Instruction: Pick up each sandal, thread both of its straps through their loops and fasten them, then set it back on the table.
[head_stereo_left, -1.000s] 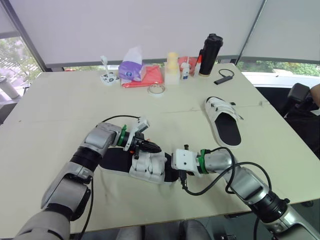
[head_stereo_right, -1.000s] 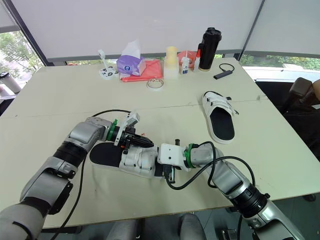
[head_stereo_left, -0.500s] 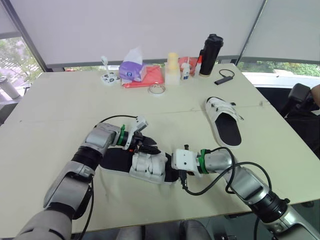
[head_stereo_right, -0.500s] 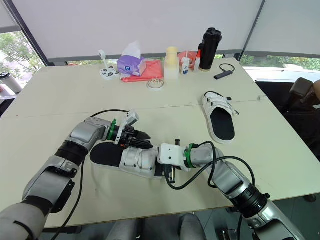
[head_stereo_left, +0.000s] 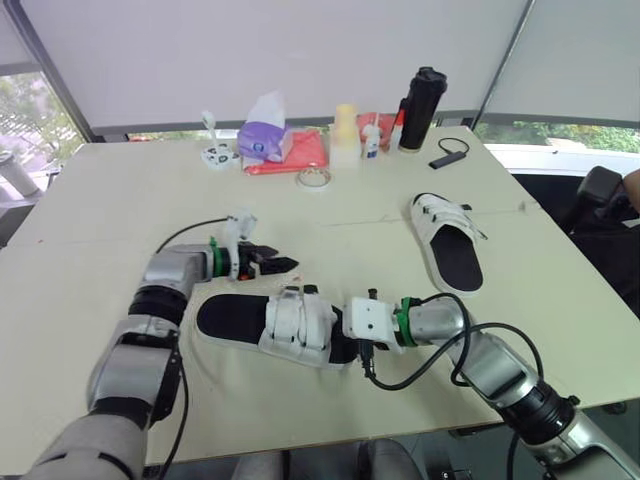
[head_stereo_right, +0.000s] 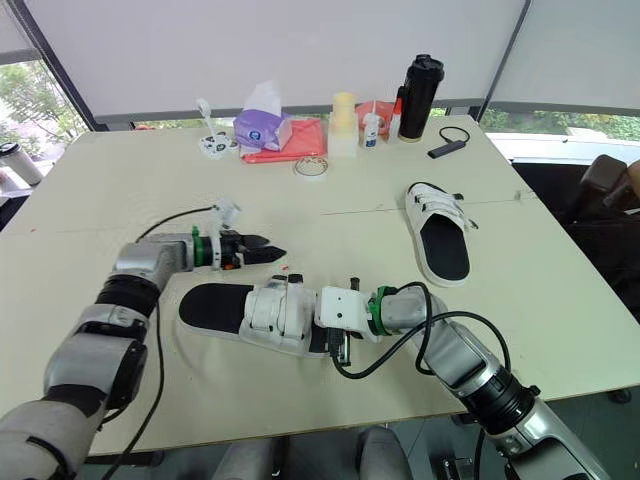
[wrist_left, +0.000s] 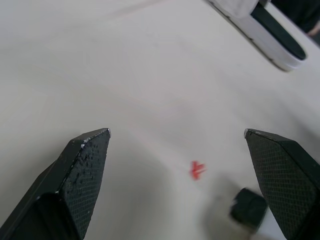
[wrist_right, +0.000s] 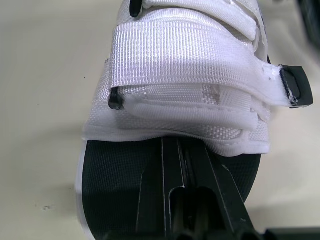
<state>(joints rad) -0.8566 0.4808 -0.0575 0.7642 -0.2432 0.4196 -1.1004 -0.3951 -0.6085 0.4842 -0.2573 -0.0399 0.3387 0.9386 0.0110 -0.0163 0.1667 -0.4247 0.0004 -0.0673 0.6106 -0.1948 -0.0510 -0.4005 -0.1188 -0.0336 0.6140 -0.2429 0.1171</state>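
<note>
Sandal 1 (head_stereo_left: 290, 328) lies flat nr the table's (head_stereo_left: 120, 190) front edge. Straps look threaded & folded over; I can't confirm both are stuck down. R pincer (wrist_right: 184, 145) closed, tips slid under the front strap, gripping nothing. L pincer (head_stereo_left: 285, 264) wide open, empty, hovering just beyond it. Sandal 2 (head_stereo_left: 445, 245), nr the right edge, looks done to me.

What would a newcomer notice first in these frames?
The near white sandal at the front centre of the table stands out first. The right gripper is shut and slid onto its black footbed under the straps. Just behind it, the left gripper hangs open over bare tabletop, and a second sandal lies farther off to the right.
</note>
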